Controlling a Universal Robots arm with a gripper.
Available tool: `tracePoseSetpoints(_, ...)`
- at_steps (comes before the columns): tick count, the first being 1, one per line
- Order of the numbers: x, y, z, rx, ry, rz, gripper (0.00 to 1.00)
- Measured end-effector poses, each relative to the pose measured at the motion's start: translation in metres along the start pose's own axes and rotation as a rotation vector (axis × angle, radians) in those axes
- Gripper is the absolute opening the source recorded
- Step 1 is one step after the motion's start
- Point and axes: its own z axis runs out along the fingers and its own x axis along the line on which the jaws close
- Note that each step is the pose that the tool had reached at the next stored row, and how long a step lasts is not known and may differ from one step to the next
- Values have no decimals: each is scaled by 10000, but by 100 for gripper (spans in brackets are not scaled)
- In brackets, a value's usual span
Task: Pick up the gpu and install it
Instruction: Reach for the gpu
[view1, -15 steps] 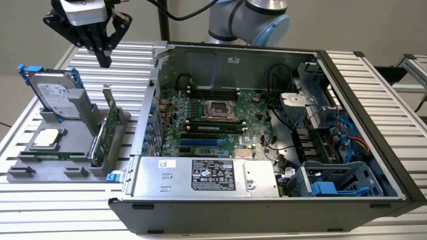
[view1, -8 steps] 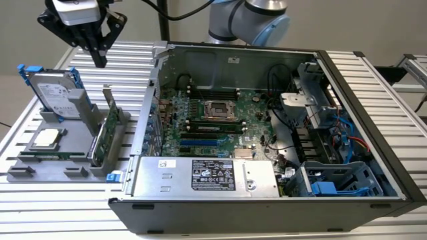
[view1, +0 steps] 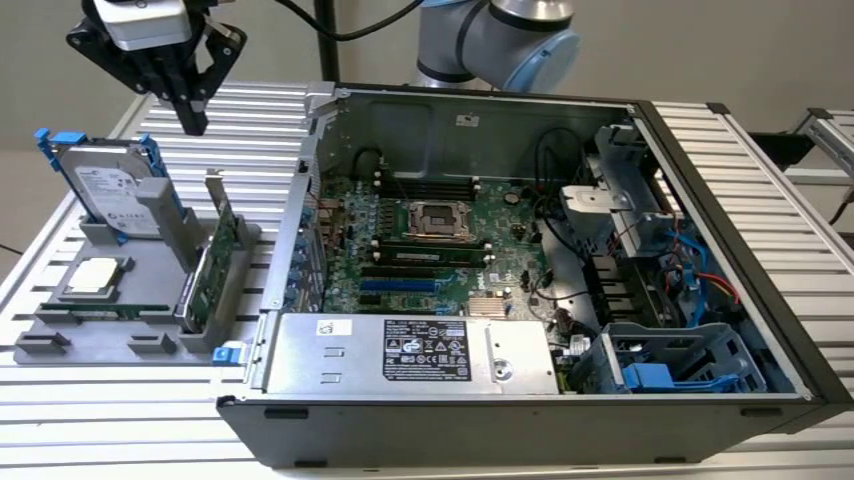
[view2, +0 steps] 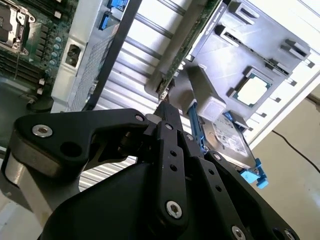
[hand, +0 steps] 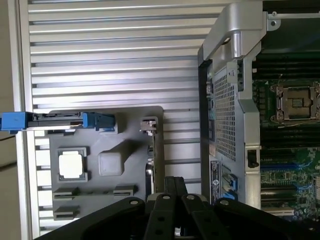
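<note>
The gpu (view1: 214, 258) stands on edge in a grey holder (view1: 140, 250) on the table, at the exterior view's left beside the open computer case (view1: 534, 400). Its green board edge and silver bracket show in both wrist views (view2: 187, 42) (hand: 150, 160). My gripper (view1: 196, 122) hangs well above the holder, over the table behind the gpu, with its black fingers pressed together and nothing between them. In both wrist views the gripper (view2: 166, 107) (hand: 173, 181) points down toward the gpu's top edge, apart from it.
A silver hard drive with blue rails (view1: 107, 185), a processor chip (view1: 94, 275) and a thin memory stick (view1: 100, 312) also sit in the holder. Inside the case lie the green motherboard (view1: 427, 240), a power supply (view1: 414, 355), drive cages (view1: 667, 365) and cables.
</note>
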Motion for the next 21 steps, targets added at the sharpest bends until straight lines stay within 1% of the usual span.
tracePoseSetpoints(21, 145, -8, -3, 0, 0, -9, 0)
